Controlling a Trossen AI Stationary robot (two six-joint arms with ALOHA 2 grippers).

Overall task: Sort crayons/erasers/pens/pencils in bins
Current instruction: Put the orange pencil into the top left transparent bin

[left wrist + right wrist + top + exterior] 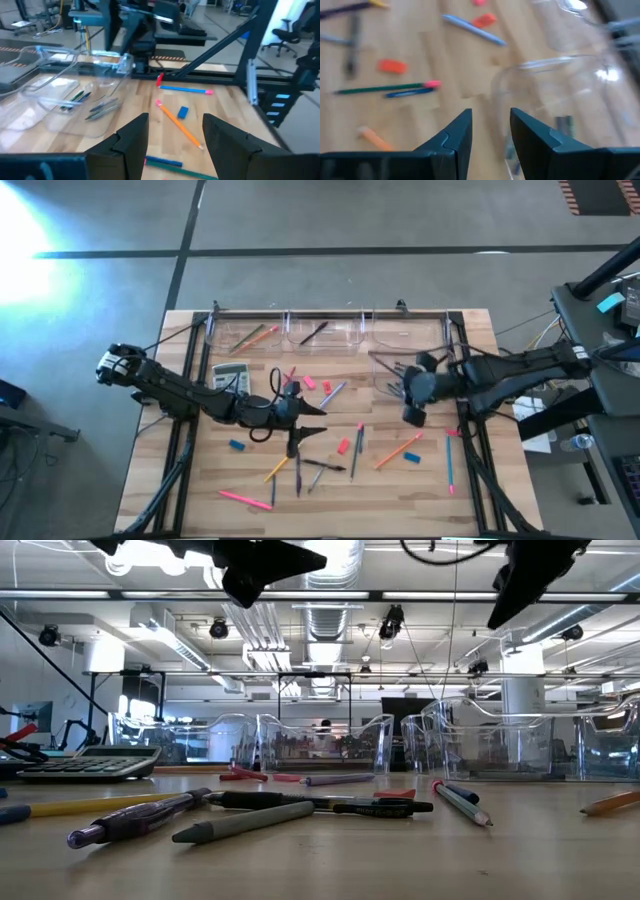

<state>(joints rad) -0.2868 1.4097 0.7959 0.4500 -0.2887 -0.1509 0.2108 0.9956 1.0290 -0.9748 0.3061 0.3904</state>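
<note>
Wood table (200, 480), slats running left-right, in open workshop. Clear bins (320, 330) in row along far edge, one more (395, 375) by right side. Pencils (398, 450), pens (325, 465) scattered mid-table, axes mixed. Left gripper (312, 423) above them, fingers apart, empty. Right gripper (412, 412) beside right bin, fingers parted, empty.

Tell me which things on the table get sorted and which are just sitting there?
For the job: pencils, pens, erasers, and the clear bins they go in.
Just lying about: the calculator.
</note>
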